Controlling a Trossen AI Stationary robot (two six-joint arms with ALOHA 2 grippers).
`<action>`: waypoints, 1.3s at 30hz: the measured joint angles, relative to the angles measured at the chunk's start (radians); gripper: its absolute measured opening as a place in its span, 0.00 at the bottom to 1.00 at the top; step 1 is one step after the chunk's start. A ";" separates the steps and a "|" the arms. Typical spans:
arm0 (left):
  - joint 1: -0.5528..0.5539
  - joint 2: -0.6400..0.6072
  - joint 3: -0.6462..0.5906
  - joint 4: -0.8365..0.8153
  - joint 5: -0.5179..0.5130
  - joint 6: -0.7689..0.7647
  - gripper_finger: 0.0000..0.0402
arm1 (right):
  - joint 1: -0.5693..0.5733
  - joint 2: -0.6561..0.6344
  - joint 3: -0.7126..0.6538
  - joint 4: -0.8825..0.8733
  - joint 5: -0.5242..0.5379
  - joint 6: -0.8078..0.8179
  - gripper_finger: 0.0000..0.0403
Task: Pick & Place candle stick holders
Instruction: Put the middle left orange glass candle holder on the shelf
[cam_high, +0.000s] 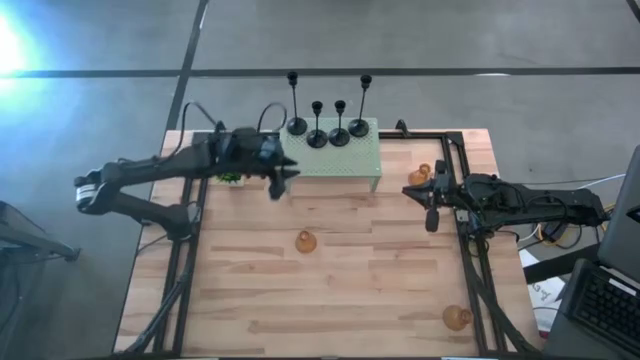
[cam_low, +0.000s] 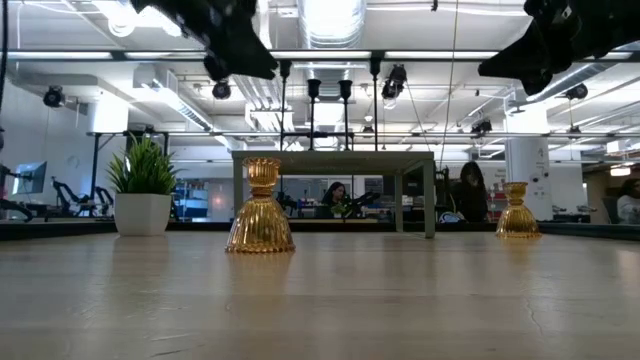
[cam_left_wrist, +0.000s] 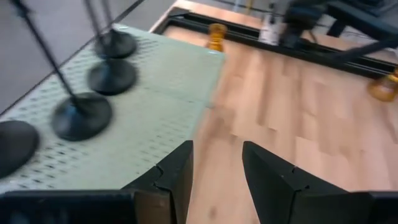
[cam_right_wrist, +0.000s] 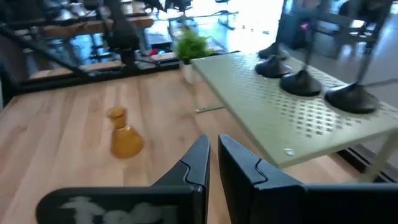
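Your left gripper (cam_left_wrist: 214, 180) hangs empty above the near edge of the pale green stand (cam_high: 345, 160), its fingers apart with bare tabletop showing in the gap. All four black holders (cam_high: 327, 128) already stand on the stand's far side, beyond and to one side of those fingers, so leave them be. What remains are the amber holders: one in the middle of the table (cam_high: 306, 241), well apart from either gripper, one near the front right corner (cam_high: 457, 318), and one just beside the right gripper (cam_high: 418, 177), close to the stand's end.

Your right gripper (cam_right_wrist: 213, 163) is also empty, fingers nearly together with only a narrow slit between them; widen them before you approach anything.

The middle amber holder looks like the natural next pick for the left arm. Come down straight from above so the fingers straddle the narrow neck rather than the flared ribbed skirt, and close gently, since glass can slip. When you carry it over, keep clear of the thin black stems
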 joint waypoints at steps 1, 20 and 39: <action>-0.033 -0.019 -0.024 0.013 -0.026 -0.011 0.35 | 0.000 0.000 0.003 -0.003 0.019 0.011 0.07; -0.453 -0.112 -0.592 0.624 -0.100 -0.111 0.35 | 0.024 0.140 0.043 -0.114 0.116 0.099 0.07; -0.484 -0.063 -0.705 0.632 -0.194 -0.135 0.35 | 0.024 0.142 0.043 -0.055 0.120 0.069 0.07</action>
